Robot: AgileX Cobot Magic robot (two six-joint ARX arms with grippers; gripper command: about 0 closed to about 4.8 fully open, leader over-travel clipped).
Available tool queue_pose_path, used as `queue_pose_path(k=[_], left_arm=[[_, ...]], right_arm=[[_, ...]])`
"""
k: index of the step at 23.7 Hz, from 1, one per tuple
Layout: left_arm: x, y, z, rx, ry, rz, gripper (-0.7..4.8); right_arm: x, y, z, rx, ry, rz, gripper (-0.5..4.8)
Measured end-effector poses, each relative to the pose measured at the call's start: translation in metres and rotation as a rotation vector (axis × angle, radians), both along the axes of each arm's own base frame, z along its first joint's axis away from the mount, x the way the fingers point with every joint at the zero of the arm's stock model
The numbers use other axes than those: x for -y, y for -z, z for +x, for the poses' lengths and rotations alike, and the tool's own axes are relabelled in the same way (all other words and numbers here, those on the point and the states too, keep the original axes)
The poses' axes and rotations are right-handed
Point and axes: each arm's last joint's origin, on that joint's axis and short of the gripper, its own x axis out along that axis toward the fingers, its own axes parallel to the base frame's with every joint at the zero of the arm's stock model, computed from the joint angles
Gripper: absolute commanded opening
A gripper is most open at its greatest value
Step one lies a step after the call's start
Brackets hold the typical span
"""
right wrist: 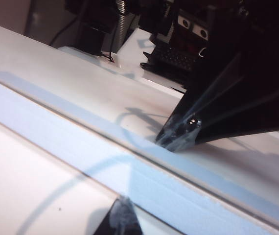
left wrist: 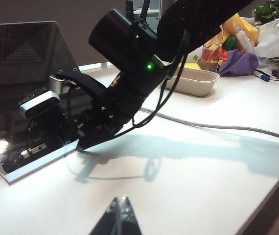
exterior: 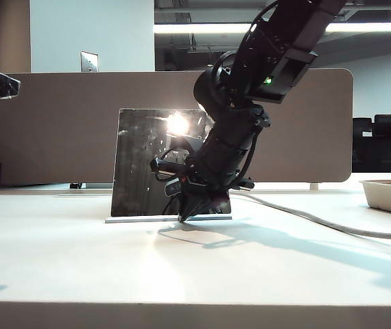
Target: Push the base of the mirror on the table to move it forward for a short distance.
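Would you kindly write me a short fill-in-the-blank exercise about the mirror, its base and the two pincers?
1. The right pincer has its tip down at the ____ of the mirror.
2. The left pincer hovers over the white ____.
3. A bright ____ spot reflects in the mirror's upper part.
4. The base is ____ in colour.

Missing words: base; table; light; white

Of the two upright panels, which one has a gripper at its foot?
The dark glossy mirror on its thin white base, smaller than the beige divider behind. The right gripper's tip sits at that base; the left gripper hangs back over the table.
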Motion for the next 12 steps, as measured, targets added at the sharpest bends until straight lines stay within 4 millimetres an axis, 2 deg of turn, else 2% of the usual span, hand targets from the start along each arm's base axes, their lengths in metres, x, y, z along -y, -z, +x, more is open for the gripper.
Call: queue_pose_path(k=[12], left_arm=[[0.0000,0.0000,0.0000,0.000,0.000,0.000,-0.01]], right_arm=[[-0.0016,-0.0011,0.0029,0.011,-0.008,0.026,-0.06]])
